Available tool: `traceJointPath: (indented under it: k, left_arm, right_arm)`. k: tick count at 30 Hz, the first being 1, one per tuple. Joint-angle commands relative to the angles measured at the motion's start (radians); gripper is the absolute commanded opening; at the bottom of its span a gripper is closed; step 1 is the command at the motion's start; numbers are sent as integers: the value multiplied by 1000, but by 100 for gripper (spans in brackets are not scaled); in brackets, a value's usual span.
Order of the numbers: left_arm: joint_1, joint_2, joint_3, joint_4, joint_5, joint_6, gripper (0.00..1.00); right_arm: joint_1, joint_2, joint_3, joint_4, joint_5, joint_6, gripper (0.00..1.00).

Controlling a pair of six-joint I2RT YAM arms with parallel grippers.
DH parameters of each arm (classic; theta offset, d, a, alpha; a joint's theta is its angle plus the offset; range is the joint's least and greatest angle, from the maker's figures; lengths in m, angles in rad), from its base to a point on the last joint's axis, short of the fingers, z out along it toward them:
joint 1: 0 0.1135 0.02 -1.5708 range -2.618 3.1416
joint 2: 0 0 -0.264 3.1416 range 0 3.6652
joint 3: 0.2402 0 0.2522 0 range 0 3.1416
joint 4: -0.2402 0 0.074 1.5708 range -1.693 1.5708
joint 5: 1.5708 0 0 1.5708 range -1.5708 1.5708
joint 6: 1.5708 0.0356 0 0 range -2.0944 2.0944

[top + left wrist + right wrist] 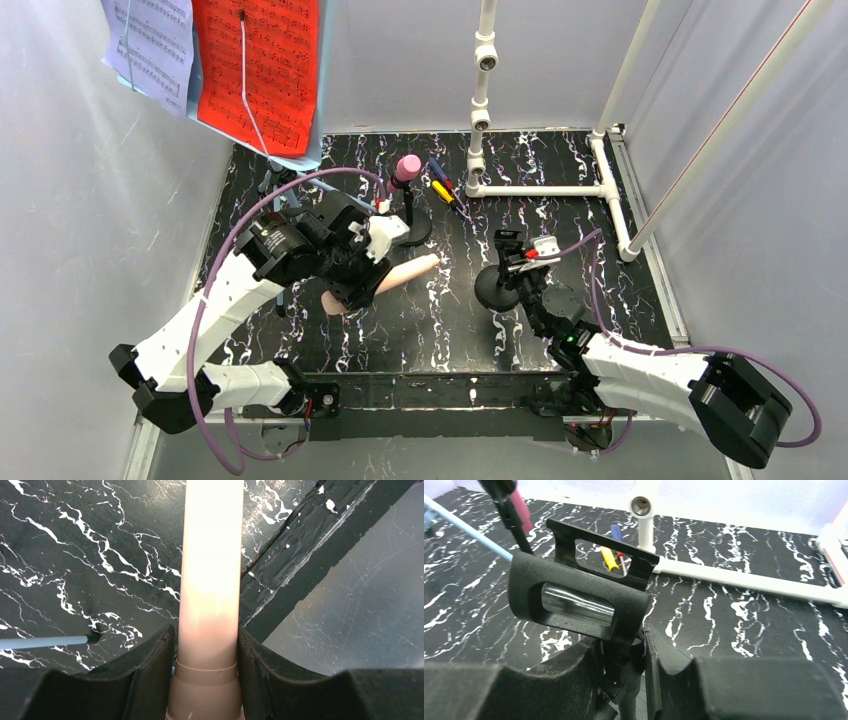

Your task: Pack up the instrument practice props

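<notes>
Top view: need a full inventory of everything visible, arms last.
music rack: 1, pale blue, far left corner
red page: 1, red, on the rack
lavender page: 1, lavender, on the rack, left of the red page
pink microphone: 1, pink, upright in the far holder
beige microphone: 1, beige, mid-left, held
far holder: 1, black, far centre
near holder: 1, black, round base, centre-right, clip empty
small tools: at least 2, blue and yellow handles, by the frame's foot
PVC frame: 1, white, far right
table: 1, black with white veining
left gripper: black, shut on the beige microphone
right gripper: black, shut on the near holder's stem
</notes>
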Motion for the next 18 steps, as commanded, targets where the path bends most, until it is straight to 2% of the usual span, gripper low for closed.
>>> traceJointPath:
  k: [1,6,11,18]
  left_arm:
    - [2,2,-52,97,20,26,0]
    - [2,14,-93,228,48,80,0]
    - [2,3,-173,326,47,126,0]
    - [2,-66,-333,480,-5,130,0]
  right_arm:
    - [-56,-27,44,-110,92,-66,1]
    - [-181,-11,94,-118,82,-82,1]
    - [-373,50,167,-104,-9,-72,1]
    - [-613,259,291,-14,-123,-53,1]
